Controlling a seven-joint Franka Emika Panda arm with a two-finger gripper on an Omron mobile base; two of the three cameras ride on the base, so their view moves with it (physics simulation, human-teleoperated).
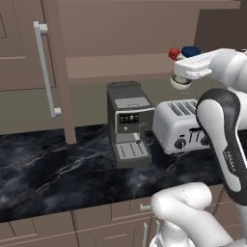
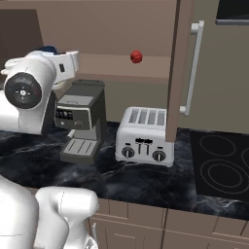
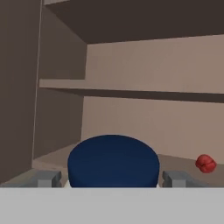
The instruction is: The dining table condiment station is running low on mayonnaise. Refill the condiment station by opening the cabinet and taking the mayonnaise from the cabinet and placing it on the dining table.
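The mayonnaise (image 3: 113, 161) stands on the bottom shelf of the open cabinet (image 3: 131, 65); in the hand view its dark blue lid sits dead centre between the two fingertips (image 3: 48, 178), one on each side with a small gap, so the gripper (image 3: 111, 179) is spread wide around the jar and not pinching it; whether the pads touch it I cannot tell. A small red object (image 3: 205, 163) lies on the same shelf, apart to the right. From the left base view the lid (image 1: 191, 51) peeks behind the white hand, the red object (image 1: 173, 53) just beside it. Below on the black marble counter (image 1: 58, 164) stand a coffee machine (image 1: 128, 123) and a toaster (image 1: 181, 124) side by side; the cabinet door (image 2: 177, 68) hangs open above the toaster (image 2: 144, 136).
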